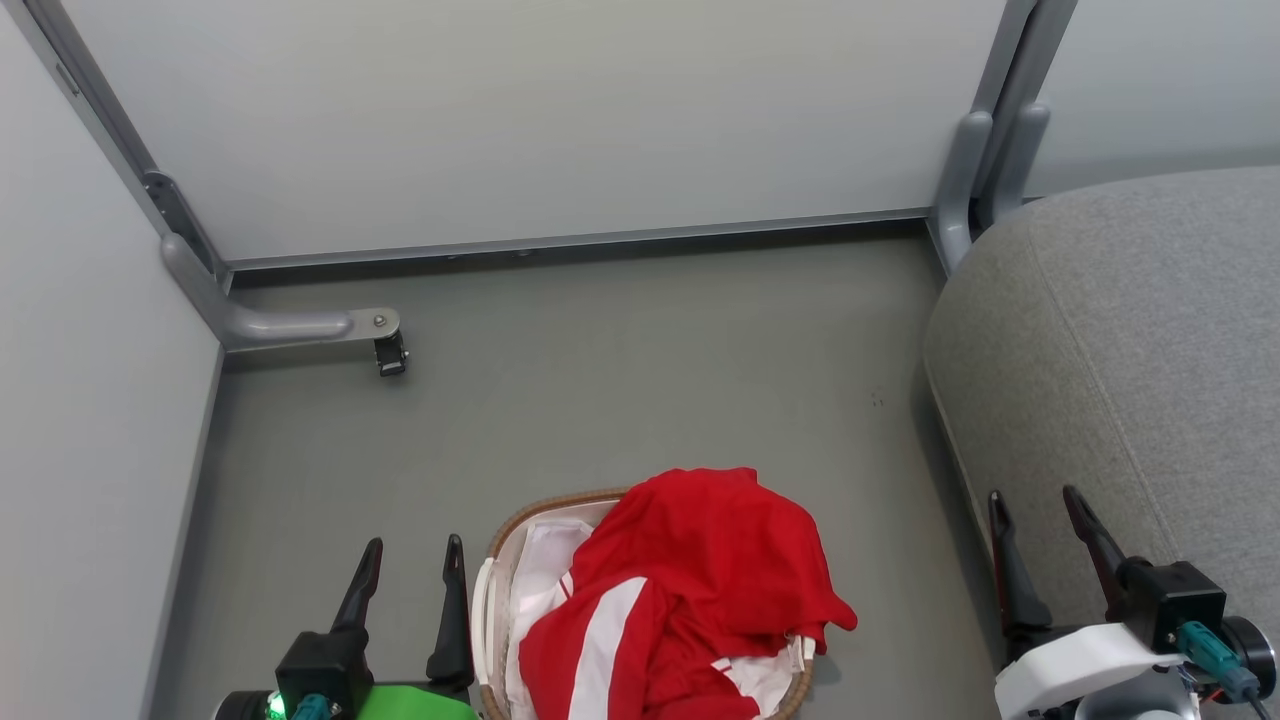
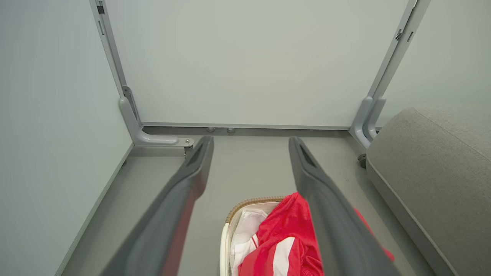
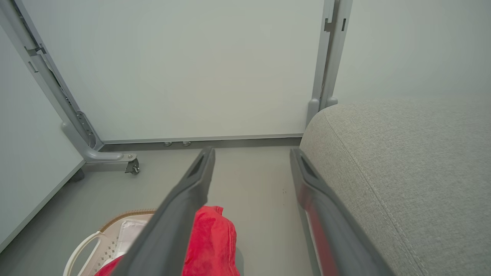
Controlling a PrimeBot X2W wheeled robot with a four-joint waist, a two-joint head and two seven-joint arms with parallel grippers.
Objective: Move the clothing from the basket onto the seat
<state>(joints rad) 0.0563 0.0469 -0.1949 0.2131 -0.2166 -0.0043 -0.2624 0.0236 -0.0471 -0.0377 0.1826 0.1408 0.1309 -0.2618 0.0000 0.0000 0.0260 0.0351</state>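
Two grippers, nothing held: left gripper and right gripper both have jaws spread wide, with bare floor ahead of them. The red clothing sits in the basket, just right of the left jaws and well left of the right jaws. It's heaped above the rim, one fold spilling over on the side facing the right jaws. The seat is just beside the right jaws, on their outer side.

My read: the grasp isn't started. Come down on the crown of the heap and pinch a thick fold. Stay off the white clothing nearest the left jaws. Lift clear of the rim before swinging over, or the light basket may drag or tip.

Materials:
- clothing: soft, limp, broad white stripe
- basket: oval, perforated white plastic, brown woven rim
- seat: grey woven upholstery, rounded edge, stitched seam
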